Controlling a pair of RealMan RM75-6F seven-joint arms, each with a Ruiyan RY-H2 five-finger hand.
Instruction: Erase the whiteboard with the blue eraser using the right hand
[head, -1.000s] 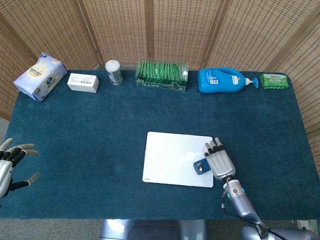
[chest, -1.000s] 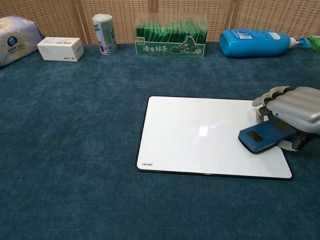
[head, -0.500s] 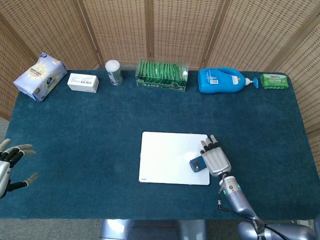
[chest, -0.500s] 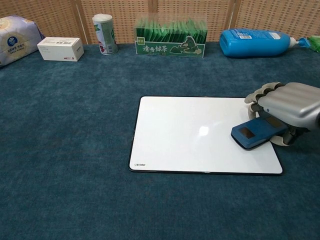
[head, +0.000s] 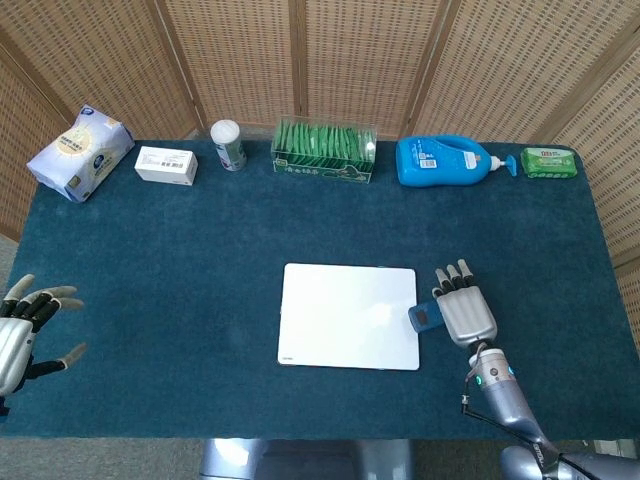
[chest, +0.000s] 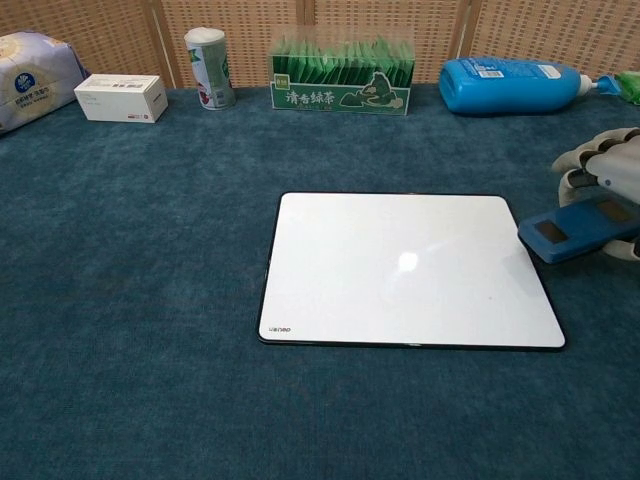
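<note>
Right hand (head: 466, 314) gripping blue eraser (chest: 572, 232) beside whiteboard (chest: 405, 270).

Bare cloth surrounds the whiteboard (head: 348, 316) on the table (head: 180, 260). The tea box (head: 324, 151), can (head: 229, 145) and blue bottle (head: 445, 161) line the far edge.

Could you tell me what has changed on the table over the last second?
The right hand, holding the blue eraser, first slid left and dragged the whiteboard left with it, then swept right until the eraser came off the board's right edge. The board stopped in its shifted spot. The left hand stays open at the table's left edge, barely moved, and the back-row items kept their places.
</note>
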